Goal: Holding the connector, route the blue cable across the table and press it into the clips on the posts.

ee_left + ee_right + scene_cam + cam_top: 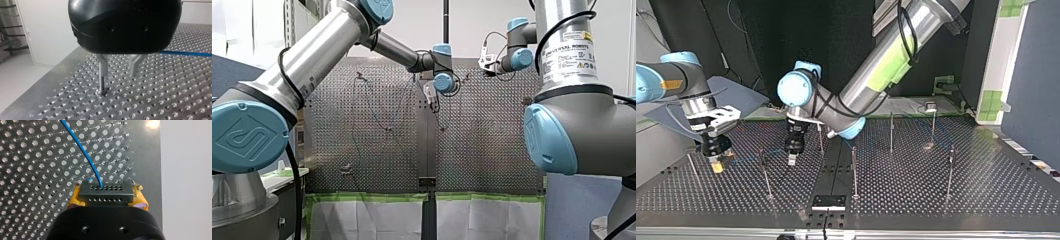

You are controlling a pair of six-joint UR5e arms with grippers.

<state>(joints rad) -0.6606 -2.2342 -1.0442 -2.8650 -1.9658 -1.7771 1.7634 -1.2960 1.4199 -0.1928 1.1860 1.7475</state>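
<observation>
writing: "UNIVERSAL ROBOTS" on label on right arm; smaller print unreadable. Letters K, L, M stamped along table edge.
table: dull silver metal plate, regular grid of round holes.
posts: thin upright metal rods spread over table; clips too small to tell.
connector: dark grey rectangular block, two rows of small round holes, at top view's left, low over table.
blue cable: thin, glossy; leaves connector's far hole row, curves away ahead of right gripper over table.
right gripper: black housing, yellow pads clamped on connector's two short ends.
left gripper: black domed housing, bare metal fingers moderately parted, nothing between. One post right at a finger, contact unclear. Blue cable runs above table beside it.
</observation>
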